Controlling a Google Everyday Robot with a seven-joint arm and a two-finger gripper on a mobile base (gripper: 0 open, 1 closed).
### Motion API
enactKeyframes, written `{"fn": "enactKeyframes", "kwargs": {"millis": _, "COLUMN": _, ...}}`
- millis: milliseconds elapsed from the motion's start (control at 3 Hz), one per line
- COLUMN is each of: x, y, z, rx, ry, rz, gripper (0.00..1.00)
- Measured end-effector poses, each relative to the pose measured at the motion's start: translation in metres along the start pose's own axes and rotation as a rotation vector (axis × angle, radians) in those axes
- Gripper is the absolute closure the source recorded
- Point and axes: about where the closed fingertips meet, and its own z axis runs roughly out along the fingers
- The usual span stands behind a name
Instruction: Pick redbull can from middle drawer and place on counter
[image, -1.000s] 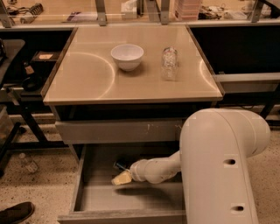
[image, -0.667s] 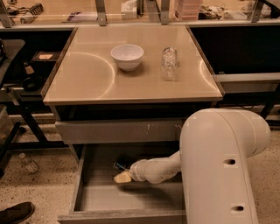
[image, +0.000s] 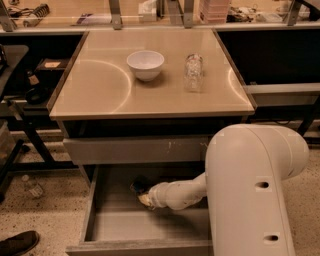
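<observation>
Your hand (image: 144, 196), apart or clamped I cannot tell, sits in the drawer (image: 115, 227) at 11 o'clock touching what looks like the can (image: 138, 184), so lifting now risks tipping it or snagging the upper drawer front (image: 130, 150) below the desk (image: 100, 95).

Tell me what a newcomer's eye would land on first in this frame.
The bulky white arm fills the lower right and reaches left into the open middle drawer. Its tool sits low over the drawer floor, towards the back. Above, the glossy beige counter carries a white bowl and a clear bottle side by side.
</observation>
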Motion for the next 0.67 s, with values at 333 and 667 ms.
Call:
{"fn": "enactKeyframes", "kwargs": {"millis": 333, "x": 0.0000, "y": 0.0000, "z": 0.0000, "rx": 0.000, "ry": 0.000, "rz": 0.000, "gripper": 0.87}}
{"fn": "enactKeyframes", "kwargs": {"millis": 667, "x": 0.0000, "y": 0.0000, "z": 0.0000, "rx": 0.000, "ry": 0.000, "rz": 0.000, "gripper": 1.00}}
